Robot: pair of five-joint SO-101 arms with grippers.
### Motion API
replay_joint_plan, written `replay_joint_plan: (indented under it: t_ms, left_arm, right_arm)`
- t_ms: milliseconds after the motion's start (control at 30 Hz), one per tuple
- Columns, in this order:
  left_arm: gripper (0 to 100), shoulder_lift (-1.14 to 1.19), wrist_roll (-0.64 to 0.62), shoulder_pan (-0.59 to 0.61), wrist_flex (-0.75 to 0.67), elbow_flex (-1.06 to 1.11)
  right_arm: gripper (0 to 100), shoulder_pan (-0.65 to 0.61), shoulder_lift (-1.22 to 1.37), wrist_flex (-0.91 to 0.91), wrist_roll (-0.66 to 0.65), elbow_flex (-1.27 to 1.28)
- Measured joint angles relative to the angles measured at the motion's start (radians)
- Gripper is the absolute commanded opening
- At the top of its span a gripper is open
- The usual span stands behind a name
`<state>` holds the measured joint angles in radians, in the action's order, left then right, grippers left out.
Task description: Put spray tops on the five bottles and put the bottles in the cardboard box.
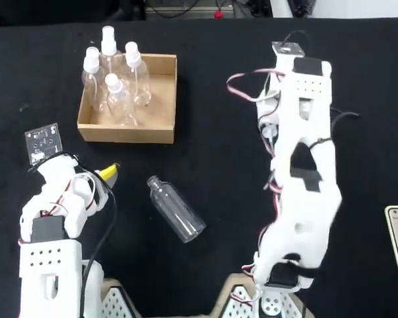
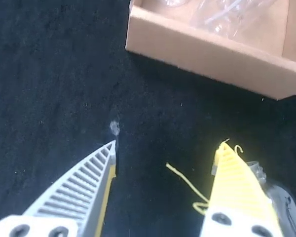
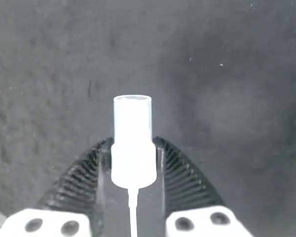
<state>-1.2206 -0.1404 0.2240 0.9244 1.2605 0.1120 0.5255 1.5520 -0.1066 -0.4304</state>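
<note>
Black table [image 1: 212,152]: four topped bottles [image 1: 136,79] in box [image 1: 126,134], one bare bottle [image 1: 176,209] outside.

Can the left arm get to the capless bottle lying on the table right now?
Probably yes. The left gripper is open and empty, and the capless bottle lies in the open beside it with nothing between them; the cardboard box sits farther back.

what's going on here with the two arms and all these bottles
Four topped bottles stand in the cardboard box. A fifth bottle lies on its side on the table between the two arms, with no top on it. The right gripper is shut on a white spray top. The left gripper is open and empty, close to the box's outer wall.
</note>
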Motion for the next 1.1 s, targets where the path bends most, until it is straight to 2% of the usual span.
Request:
replay_joint_plan:
  t_ms: [167, 300, 500, 633, 733, 867, 1100]
  left_arm:
    - [30, 0.046, 0.066, -0.038, 0.034, -0.054]
    - [31, 0.172, 0.075, -0.089, 0.043, -0.114]
    - [30, 0.388, 0.078, -0.129, 0.195, -0.318]
    - [30, 0.420, 0.071, -0.160, 0.325, -0.436]
    - [31, 0.420, -0.017, -0.199, 0.388, -0.468]
    - [31, 0.431, -0.153, -0.278, 0.385, -0.470]
    - [32, 0.433, -0.135, -0.473, 0.336, -0.397]
  right_arm:
    - [1.1, -0.061, -0.250, -0.282, -0.029, 0.427]
    - [1.1, -0.094, -0.443, -0.500, -0.028, 0.741]
    - [1.1, -0.129, -0.649, -0.687, 0.020, 1.037]
    - [1.1, -0.147, -0.692, -0.738, 0.046, 1.102]
    - [1.1, -0.147, -0.695, -0.747, 0.051, 1.106]
    - [1.1, -0.146, -0.689, -0.750, 0.051, 1.106]
    - [1.1, -0.146, -0.664, -0.753, 0.051, 1.106]
